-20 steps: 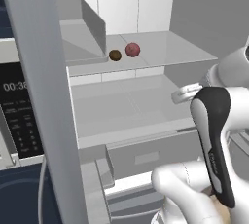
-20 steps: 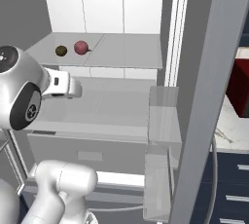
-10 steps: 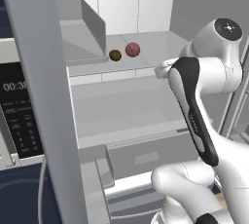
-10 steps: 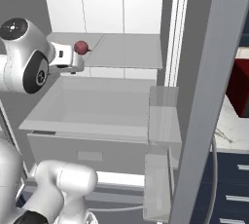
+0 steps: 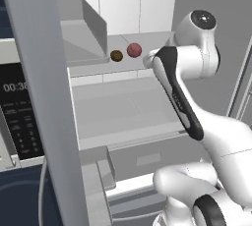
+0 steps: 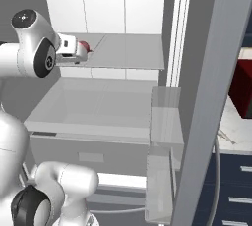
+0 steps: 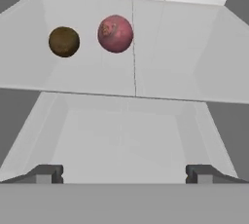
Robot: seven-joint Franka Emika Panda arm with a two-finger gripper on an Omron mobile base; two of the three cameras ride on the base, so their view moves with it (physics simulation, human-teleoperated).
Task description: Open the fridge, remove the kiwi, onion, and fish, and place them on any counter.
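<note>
Fridge (image 5: 147, 117) stands open. Kiwi (image 7: 64, 41) and onion (image 7: 115, 34) rest side by side, apart, on the upper shelf (image 7: 160, 72) toward its far left. Gripper (image 7: 124, 173) is released, jaws spread wide and empty, levelled at the shelf's near edge, evidently lined up for a reach inward. Fish not located.

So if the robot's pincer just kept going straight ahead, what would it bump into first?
Probably the onion. In the hand view the open pincer aims at the onion, with the kiwi further left. It would likely bump the onion, but depth is hard to judge.
</note>
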